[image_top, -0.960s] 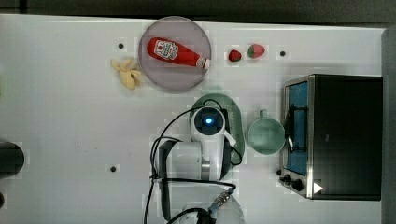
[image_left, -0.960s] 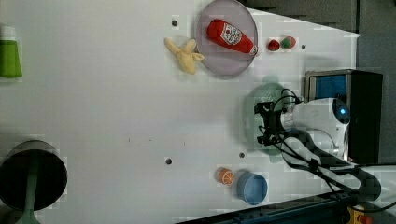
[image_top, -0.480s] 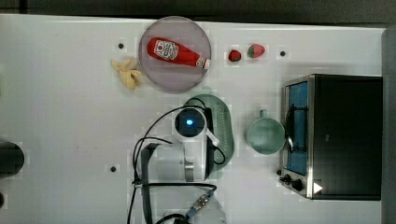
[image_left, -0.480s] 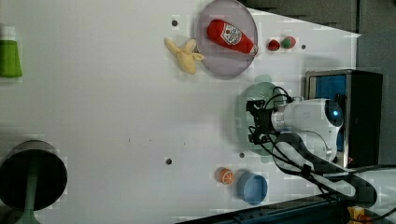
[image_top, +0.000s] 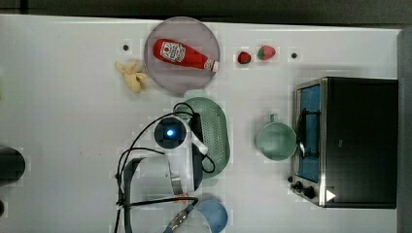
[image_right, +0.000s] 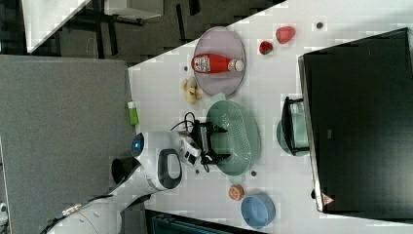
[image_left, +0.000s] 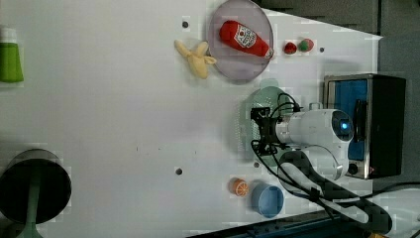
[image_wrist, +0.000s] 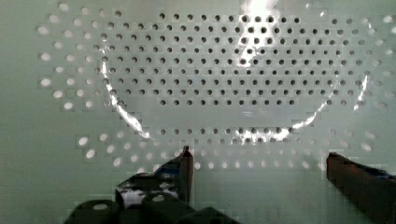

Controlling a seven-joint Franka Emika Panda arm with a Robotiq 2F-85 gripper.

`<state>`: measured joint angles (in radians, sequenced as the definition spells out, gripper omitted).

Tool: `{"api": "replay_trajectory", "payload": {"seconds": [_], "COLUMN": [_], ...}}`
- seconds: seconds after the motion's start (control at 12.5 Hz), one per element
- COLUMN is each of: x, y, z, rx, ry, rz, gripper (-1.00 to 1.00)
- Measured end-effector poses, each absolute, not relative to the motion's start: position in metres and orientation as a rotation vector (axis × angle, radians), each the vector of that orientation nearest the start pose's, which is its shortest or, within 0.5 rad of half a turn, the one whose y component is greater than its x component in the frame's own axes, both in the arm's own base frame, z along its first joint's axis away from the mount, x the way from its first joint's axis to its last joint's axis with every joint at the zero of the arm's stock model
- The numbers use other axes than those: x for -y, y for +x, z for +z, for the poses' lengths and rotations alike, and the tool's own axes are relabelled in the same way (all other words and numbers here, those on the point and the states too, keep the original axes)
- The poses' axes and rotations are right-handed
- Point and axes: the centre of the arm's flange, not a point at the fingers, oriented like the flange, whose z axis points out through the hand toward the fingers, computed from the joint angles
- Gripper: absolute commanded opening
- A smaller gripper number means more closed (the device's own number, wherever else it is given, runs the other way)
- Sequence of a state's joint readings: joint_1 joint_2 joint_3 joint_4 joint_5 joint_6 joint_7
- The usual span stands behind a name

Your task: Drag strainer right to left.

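Left to right in the top view: tool (image_wrist: 257, 161) spread wide inside the strainer (image_top: 214, 133), gripping nothing; strainer mid-surface (image_top: 63, 121), below the plate (image_top: 194, 80), left of the cup (image_top: 276, 141). Likely light, stiff, slippery plastic; best pushed from the inner wall or pinched at the rim.

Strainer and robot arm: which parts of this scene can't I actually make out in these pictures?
- Strainer: in the top view the arm covers its left side.
- Pincer: open in the wrist view; whether its fingertips touch the strainer cannot be told.
- Cup: in the right view the oven's handle hides part of it.
- Dark round object: cut off by the top view's left edge.
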<state>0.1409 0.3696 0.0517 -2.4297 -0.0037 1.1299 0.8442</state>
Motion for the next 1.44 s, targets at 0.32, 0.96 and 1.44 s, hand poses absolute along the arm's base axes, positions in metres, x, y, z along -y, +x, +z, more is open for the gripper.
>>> {"api": "replay_trajectory", "payload": {"seconds": [0.32,0.96,1.44], "x": [-0.130,-0.235,-0.277], "y": [0.461,0.448,0.473], "z": [0.150,0.147,0.142], "rx": [-2.203,-2.193,-2.212], "ry": [-2.333,-2.305,-2.227], "rz": [0.115,0.154,0.145], "gripper": [1.00,1.00,1.00]}}
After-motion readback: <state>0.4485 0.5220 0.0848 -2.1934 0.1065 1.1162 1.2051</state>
